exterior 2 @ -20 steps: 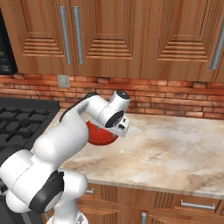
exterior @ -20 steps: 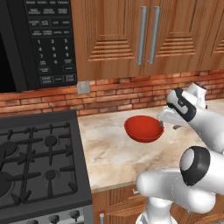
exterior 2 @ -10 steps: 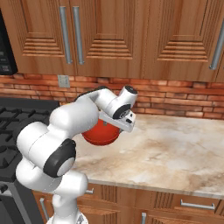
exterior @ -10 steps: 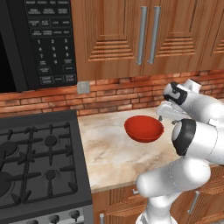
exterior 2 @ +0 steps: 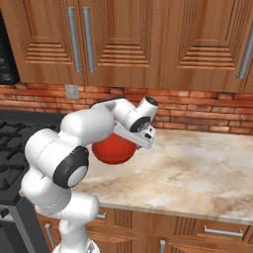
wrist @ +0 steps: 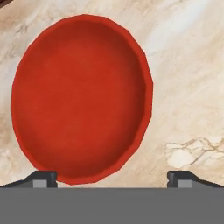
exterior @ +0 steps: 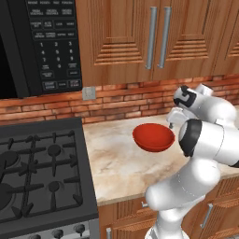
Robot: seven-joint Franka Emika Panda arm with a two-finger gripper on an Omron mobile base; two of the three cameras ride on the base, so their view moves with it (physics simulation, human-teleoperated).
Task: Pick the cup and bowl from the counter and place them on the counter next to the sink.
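Swinging further round since a second ago, the white arm has folded its elbow forward and carried the two-finger gripper (wrist: 112,175) to a spot above the back right edge of the wide, shallow, glossy red bowl (exterior: 153,137), while the bowl itself has not shifted on the beige marbled stone counter (exterior: 116,158). Its jaws stand spread as wide as they go and hold nothing. Seen along the hand, the bowl lies mostly ahead of the jaws and toward the left one: the left fingertip (wrist: 43,177) sits right at the bowl's near rim, and the right fingertip (wrist: 179,177) is over bare stone, beside the bowl, not around it. Whether either tip touches the rim cannot be told. From here the likely trouble is the grasp: with only one jaw lined up on the rim, closing now could miss the wall, or nudge the smooth, light-looking bowl across the stone. A rim pinch on such a glossy, sloped wall might also slip or tip the bowl once lifted, unless one jaw goes properly inside the rim first.
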